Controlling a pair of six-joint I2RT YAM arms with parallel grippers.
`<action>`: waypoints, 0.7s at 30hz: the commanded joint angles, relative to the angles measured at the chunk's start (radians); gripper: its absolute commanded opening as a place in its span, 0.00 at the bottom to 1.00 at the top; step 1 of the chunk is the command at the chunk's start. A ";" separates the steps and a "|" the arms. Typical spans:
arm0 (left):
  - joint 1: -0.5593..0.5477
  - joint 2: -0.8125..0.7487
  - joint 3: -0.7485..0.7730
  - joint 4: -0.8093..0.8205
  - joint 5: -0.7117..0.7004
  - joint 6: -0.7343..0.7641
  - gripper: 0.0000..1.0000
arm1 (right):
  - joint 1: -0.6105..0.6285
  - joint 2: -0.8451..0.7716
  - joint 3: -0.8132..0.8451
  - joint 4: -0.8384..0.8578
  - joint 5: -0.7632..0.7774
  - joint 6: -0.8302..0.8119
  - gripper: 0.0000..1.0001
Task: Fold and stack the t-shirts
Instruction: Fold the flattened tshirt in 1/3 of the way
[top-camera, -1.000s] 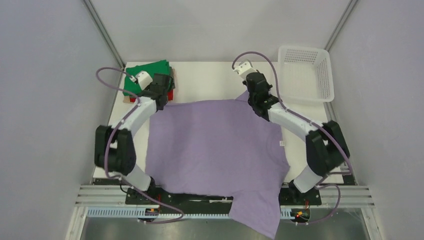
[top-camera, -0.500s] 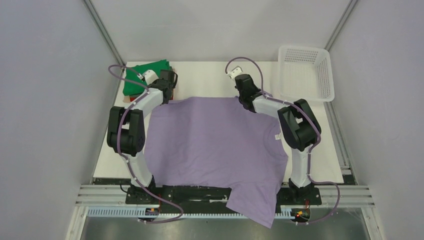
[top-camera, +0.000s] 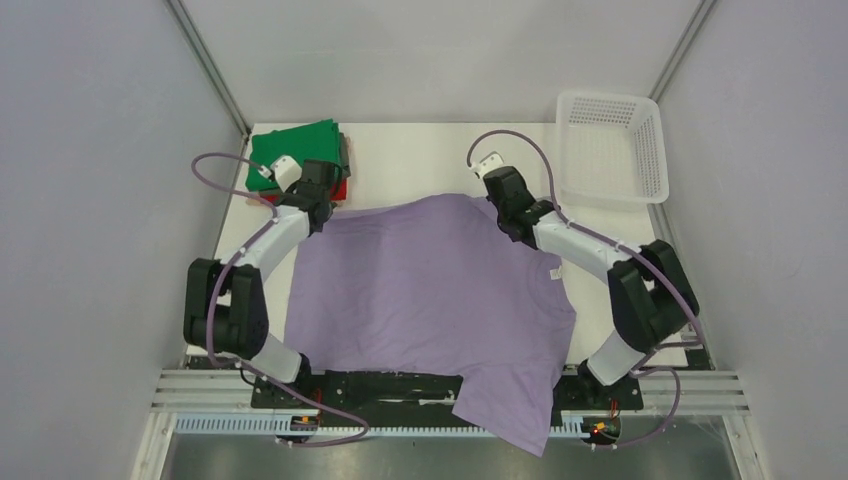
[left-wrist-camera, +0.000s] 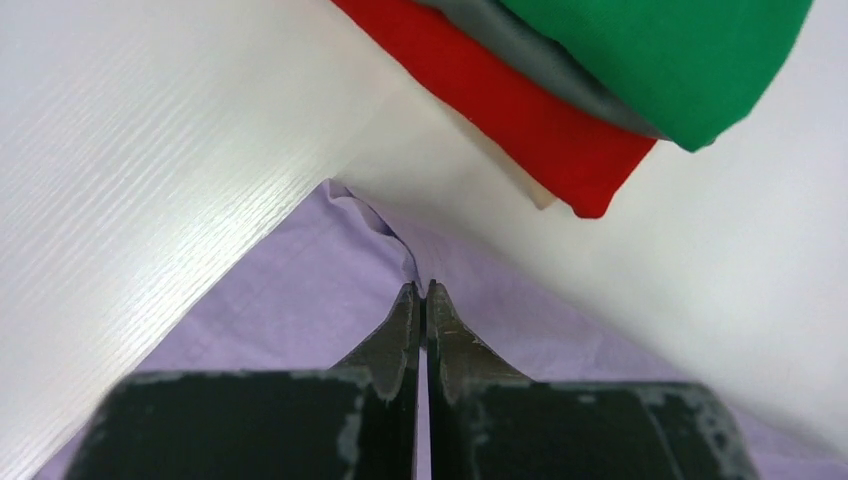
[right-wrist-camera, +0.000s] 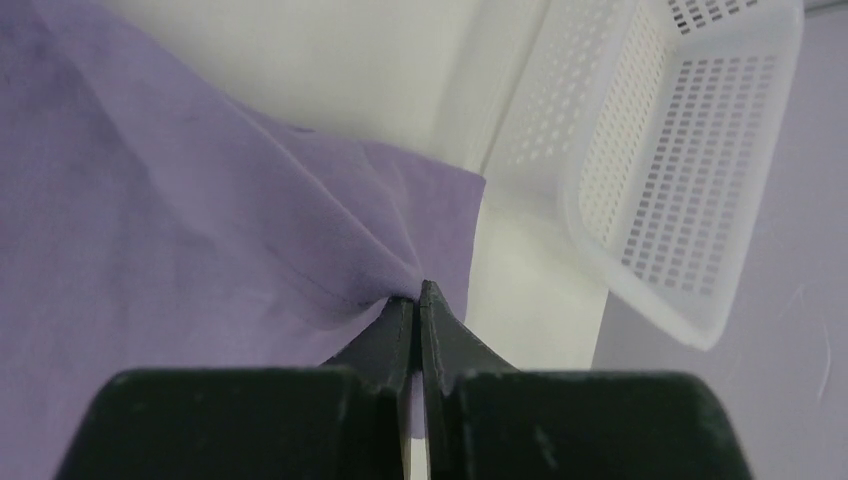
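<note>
Lavender t-shirt (top-camera: 430, 290) spread across table (top-camera: 420, 160), far corners pinched in left gripper (left-wrist-camera: 421, 290) and right gripper (right-wrist-camera: 416, 295), drawn back nearer than half a second ago, so probably smoothed, folding not yet begun.

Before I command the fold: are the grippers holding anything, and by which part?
Both pinch the far edge of the lavender t-shirt: left gripper near its left corner, right gripper near its right corner.

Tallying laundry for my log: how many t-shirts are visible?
4. The lavender shirt lies spread across the table; stacked at far left, the green shirt on top, grey shirt beneath, red shirt under that. More may hide below.
</note>
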 joint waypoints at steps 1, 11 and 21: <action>0.002 -0.143 -0.089 0.065 0.008 -0.004 0.02 | 0.061 -0.138 -0.059 -0.191 0.093 0.150 0.00; 0.002 -0.367 -0.290 0.031 -0.067 -0.051 0.02 | 0.238 -0.306 -0.076 -0.645 0.107 0.434 0.01; 0.003 -0.383 -0.320 -0.111 -0.161 -0.142 0.27 | 0.297 -0.429 -0.294 -0.698 -0.130 0.540 0.56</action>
